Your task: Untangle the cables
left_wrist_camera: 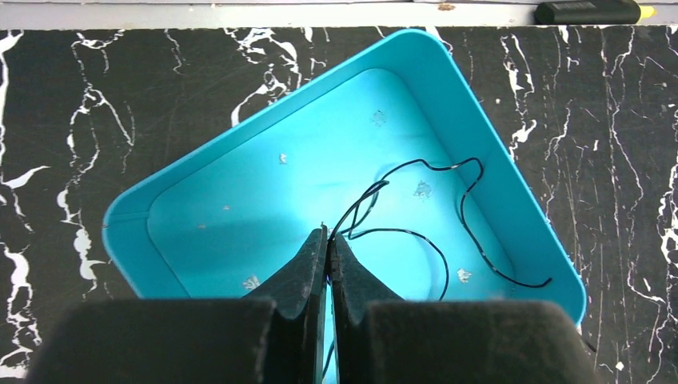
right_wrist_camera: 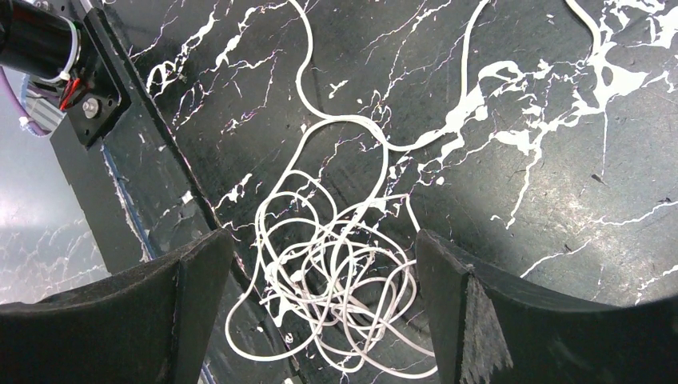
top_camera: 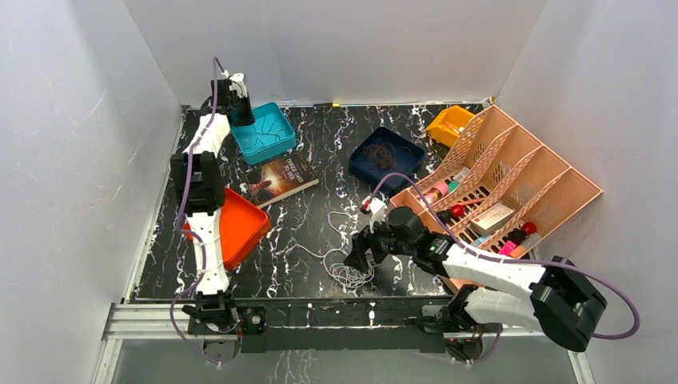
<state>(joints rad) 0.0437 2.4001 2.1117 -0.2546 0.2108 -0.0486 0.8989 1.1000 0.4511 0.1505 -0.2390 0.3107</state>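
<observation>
Left wrist view shows the left gripper (left_wrist_camera: 329, 240) pinched shut on a black cable (left_wrist_camera: 463, 210) already separated into the teal tray (left_wrist_camera: 136, 232), while the right gripper (right_wrist_camera: 321, 252) hangs wide open over the white cable (right_wrist_camera: 336, 288), a coil on the table (right_wrist_camera: 560, 160) not yet unknotted.

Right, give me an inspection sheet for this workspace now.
Surface: black marbled table.
Job's things: white cable tangle near the front edge; black cable in the teal tray.
Clutter: orange tray, book, dark blue tray, yellow bin, peach organizer.
Grippers: left gripper shut, fingers apparently pinching the black cable; right gripper open above the white cable tangle.
Cables: lilac cables run along both arms.
Surroundings: white walls on three sides.
</observation>
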